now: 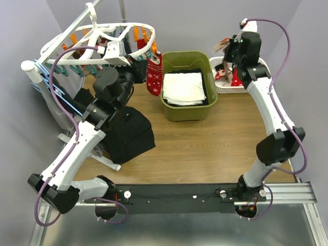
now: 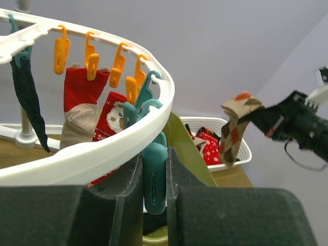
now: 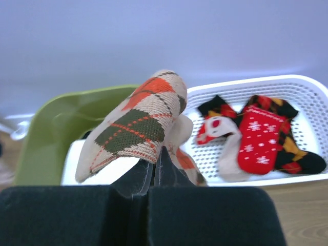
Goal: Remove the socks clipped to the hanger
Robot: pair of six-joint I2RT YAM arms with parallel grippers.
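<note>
Lower end of teal clip hidden between jaws of left gripper. Hanger cut by left edge. Held end of argyle sock masked by right gripper.

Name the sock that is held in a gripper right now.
The beige argyle sock, pinched by the right gripper; the rest either hang clipped to the hanger or lie in the white basket.

left end effector: pinching teal clip | hanger: rim above | red socks: clipped
</note>
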